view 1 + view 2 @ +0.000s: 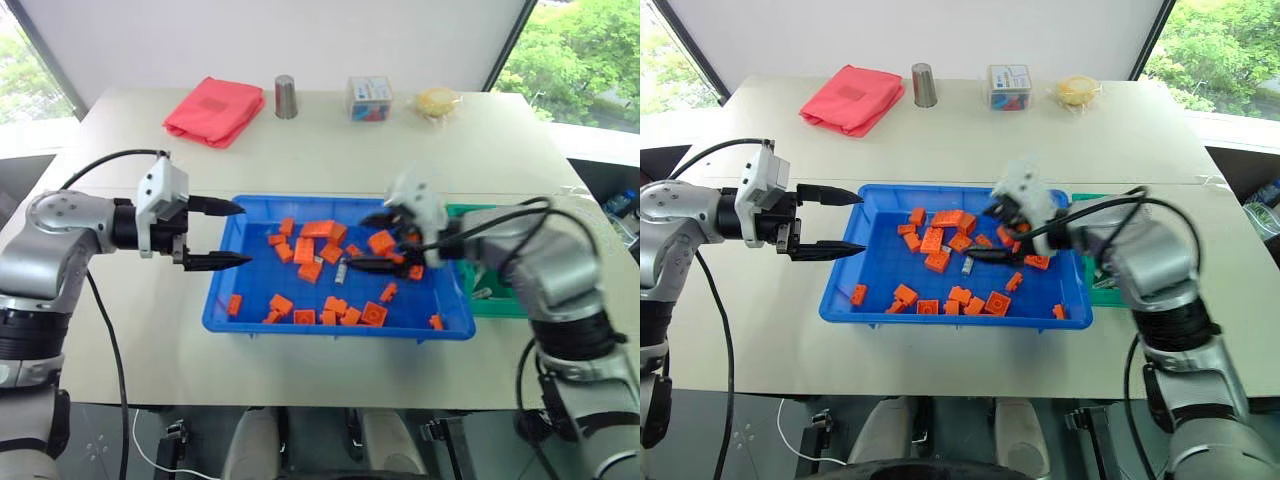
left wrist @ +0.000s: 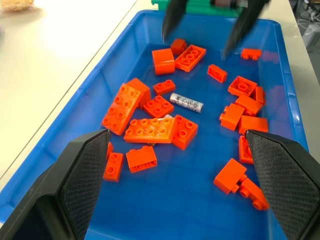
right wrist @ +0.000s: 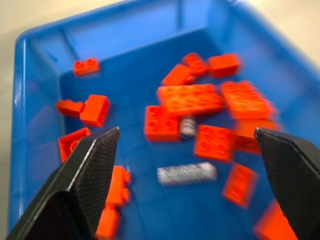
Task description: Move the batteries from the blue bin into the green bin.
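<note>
A battery (image 3: 187, 173) lies on its side on the floor of the blue bin (image 1: 222, 290), on a bare patch among orange bricks (image 2: 152, 129). A second battery (image 3: 187, 126) appears to stand on end, wedged between two bricks just beyond the first. The right gripper (image 1: 378, 243) hangs over the bin with its jaws spread wide and empty, the lying battery below and between them. The left gripper (image 1: 228, 235) sits at the bin's left rim, jaws also apart and holding nothing, the bricks well ahead of its tips.

The battery looks like a small, stiff metal cylinder: light but dense for its size, smooth and round, so it will likely roll or squirt out if pinched near an end. The safest hold is probably across its middle, jaws closing on the long sides, with the tips reaching right down to the slick plastic floor. Nearby bricks could be nudged or caught along with it.

The green bin (image 1: 500, 300) stands against the blue bin, just behind the right gripper's wrist. Both rest on a pale tabletop (image 1: 330, 150), which also carries a red cloth (image 1: 214, 109), a metal cup (image 1: 286, 96), a clear box (image 1: 369, 98) and a small wrapped item (image 1: 436, 101) well beyond either gripper. Windows with greenery flank the room.
</note>
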Robot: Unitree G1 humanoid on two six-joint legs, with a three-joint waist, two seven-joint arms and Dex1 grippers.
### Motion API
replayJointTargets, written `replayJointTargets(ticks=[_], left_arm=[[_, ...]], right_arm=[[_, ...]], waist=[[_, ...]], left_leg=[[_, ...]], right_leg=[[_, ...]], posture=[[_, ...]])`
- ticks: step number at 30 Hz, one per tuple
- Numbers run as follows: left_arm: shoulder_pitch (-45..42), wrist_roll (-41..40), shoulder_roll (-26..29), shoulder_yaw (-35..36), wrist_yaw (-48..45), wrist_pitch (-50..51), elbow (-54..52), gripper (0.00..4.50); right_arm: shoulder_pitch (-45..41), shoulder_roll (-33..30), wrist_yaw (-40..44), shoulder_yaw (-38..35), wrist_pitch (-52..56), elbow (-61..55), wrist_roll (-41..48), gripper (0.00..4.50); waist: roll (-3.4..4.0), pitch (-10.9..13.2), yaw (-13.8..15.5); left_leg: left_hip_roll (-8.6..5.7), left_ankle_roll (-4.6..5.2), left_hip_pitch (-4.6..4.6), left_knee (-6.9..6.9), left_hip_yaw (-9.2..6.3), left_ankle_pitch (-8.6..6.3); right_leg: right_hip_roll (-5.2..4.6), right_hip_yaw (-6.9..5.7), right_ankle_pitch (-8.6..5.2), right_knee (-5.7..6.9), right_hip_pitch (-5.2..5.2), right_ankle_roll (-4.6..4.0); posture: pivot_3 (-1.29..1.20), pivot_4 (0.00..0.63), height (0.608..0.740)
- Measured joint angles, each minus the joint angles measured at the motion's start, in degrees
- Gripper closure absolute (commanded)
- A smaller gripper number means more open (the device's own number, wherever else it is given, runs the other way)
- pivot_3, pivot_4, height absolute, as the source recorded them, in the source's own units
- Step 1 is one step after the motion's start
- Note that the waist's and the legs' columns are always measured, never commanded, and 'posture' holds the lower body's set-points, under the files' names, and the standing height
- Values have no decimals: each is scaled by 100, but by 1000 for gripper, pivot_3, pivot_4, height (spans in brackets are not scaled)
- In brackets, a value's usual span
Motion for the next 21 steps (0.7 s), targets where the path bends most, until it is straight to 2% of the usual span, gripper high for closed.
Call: replayJointTargets(ticks=[2, 6, 14, 15, 16, 17, 21], left_arm=[[17, 2, 20, 3, 7, 1, -44, 0], [58, 0, 58, 8, 50, 38, -75, 0], [171, -6, 186, 167, 93, 112, -198, 0], [172, -6, 187, 167, 94, 118, -209, 0], [172, -6, 186, 167, 94, 121, -212, 0], [172, -6, 187, 167, 94, 122, -213, 0], [174, -5, 187, 167, 94, 122, -213, 0]], right_arm=[[-14, 208, -125, 429, -164, 285, -197, 59], [-13, 478, -232, 842, -442, 634, -440, 59], [-4, 732, -258, 1143, -894, 1101, -737, 59], [31, 781, -255, 1175, -971, 1107, -778, 564], [54, 807, -252, 1213, -1010, 1115, -811, 814], [80, 818, -242, 1260, -1059, 1143, -838, 1248], [125, 859, -235, 1286, -1196, 1284, -948, 3177]], waist=[[0, 0, 6], [-2, -1, -3], [-2, -1, -16], [-2, -1, -16], [-2, -1, -14], [-2, -1, -12], [-2, -1, -12]], left_leg=[[-1, 0, 0, 0, 3, 0], [0, 0, -1, -1, 1, 0], [2, 0, 0, -1, 0, 0], [2, 0, 0, -1, 0, 0], [2, 0, -1, -1, 0, 0], [2, 0, 0, -1, 0, 0], [2, 0, 0, -1, 0, 0]], right_leg=[[0, -3, 1, 1, 1, 1], [4, -6, 8, 4, -1, 15], [7, -9, 8, 5, -1, 15], [7, -9, 9, 5, -1, 15], [7, -9, 8, 5, -1, 15], [7, -9, 9, 5, 0, 15], [7, -9, 9, 4, 0, 15]], posture=[[0, 150, 736], [0, 150, 736], [0, 150, 736], [0, 150, 736], [0, 150, 736], [0, 150, 736], [0, 150, 736]])
